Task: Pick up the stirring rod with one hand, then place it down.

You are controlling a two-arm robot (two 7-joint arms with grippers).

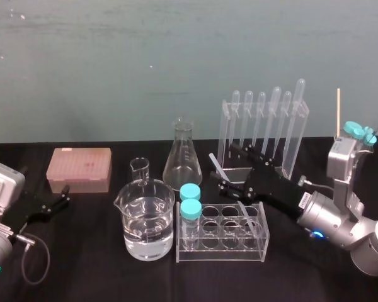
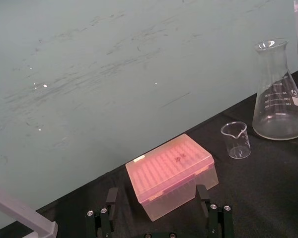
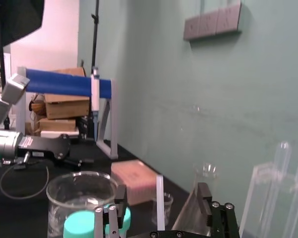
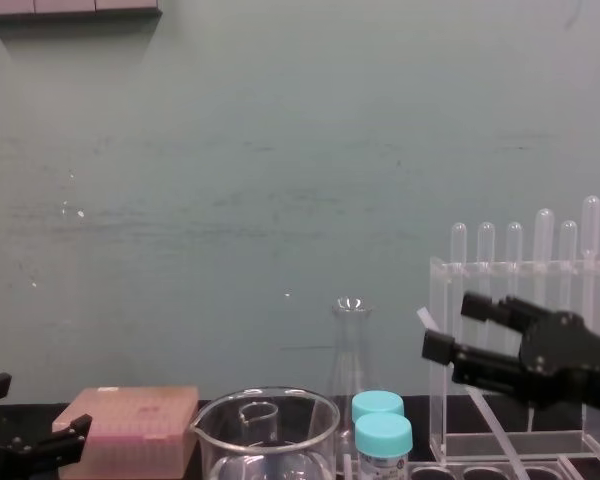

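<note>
Black right pincer (image 1: pixel 227 167) hangs above the clear vial rack (image 1: pixel 220 246), fingers spread wide either side of the stirring rod (image 3: pixel 160 197), not touching it. Rod leans tilted, lower end in that rack. Left pincer (image 1: pixel 64 195) sits spread too, by the pink box (image 1: pixel 79 168) on the desk (image 1: pixel 82 270).

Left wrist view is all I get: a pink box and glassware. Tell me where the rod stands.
Observer: The rod leans tilted between the flask and the tall rack.
Operator: My left pincer is open, facing the pink box. Report the right one.
Observer: The right pincer is open, one finger on each side of the rod, not touching it.
Operator: Say where its foot is.
Observer: Its lower end seems to sit in the low rack, right of two blue-capped vials.
</note>
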